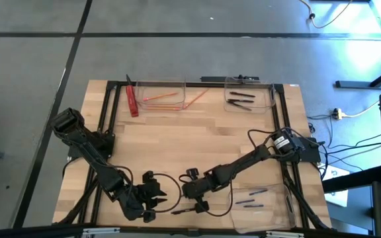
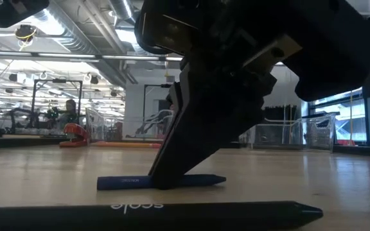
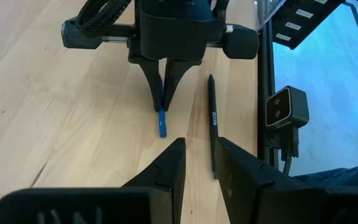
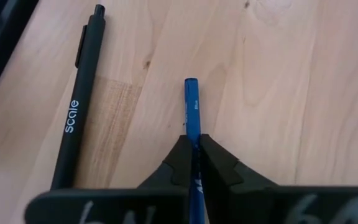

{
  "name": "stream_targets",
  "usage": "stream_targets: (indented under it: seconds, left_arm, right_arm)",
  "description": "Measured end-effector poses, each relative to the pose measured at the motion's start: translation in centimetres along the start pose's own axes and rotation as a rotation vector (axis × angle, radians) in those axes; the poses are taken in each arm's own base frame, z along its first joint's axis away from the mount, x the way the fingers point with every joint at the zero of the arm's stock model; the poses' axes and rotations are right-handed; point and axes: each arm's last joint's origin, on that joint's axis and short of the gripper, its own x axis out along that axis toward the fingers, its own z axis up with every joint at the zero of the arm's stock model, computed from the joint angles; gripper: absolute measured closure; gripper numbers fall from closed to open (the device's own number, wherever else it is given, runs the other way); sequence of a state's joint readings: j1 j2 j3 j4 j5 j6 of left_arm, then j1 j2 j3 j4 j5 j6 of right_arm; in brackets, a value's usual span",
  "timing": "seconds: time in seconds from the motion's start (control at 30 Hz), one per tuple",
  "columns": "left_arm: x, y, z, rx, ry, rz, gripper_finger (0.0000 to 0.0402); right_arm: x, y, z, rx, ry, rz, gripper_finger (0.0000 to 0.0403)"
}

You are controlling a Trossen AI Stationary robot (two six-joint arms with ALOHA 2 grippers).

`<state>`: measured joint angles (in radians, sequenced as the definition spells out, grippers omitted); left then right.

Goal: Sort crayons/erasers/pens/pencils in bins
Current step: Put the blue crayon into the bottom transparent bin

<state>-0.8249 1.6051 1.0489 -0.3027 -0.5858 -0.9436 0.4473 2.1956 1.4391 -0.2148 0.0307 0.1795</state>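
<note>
Right gripper (image 4: pixel 193 163) fingers pinch blue crayon (image 4: pixel 192 109) mid-shaft on table (image 4: pixel 291 74); light, stiff, prob. slippery. Left gripper (image 3: pixel 197 163) waits nearby, fingers part-open, empty.

middle: dark gripper (image 2: pixel 172 181) pinches a blue stick (image 2: pixel 162 182) on the table (image 2: pixel 339 186) | bottom: black pen (image 2: pixel 146 214) lying flat

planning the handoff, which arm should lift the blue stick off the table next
Right. The right gripper has its fingers already pinched on the blue crayon, which lies on the table. The left gripper only hovers nearby, holding nothing.
</note>
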Motion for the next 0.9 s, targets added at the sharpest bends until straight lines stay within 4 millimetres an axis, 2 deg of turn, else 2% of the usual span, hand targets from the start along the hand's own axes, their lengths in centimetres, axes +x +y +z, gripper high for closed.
stream_targets:
  seconds: [0.2, 0.5, 0.9]
  left_arm:
    - [0.0, 0.0, 0.0, 0.0, 0.0, 0.0, 0.0321]
    - [0.0, 0.0, 0.0, 0.0, -0.002, -0.003, 0.0321]
    - [0.0, 0.0, 0.0, 0.001, -0.002, -0.002, 0.0321]
  right_arm:
    - [-0.5, 0.0, 0.2, 0.025, -0.008, 0.004, 0.0383]
    - [-2.5, -0.6, 0.9, 0.035, 0.001, -0.011, 0.0383]
    - [-3.3, -1.2, 0.7, 0.042, 0.049, -0.037, 0.0382]
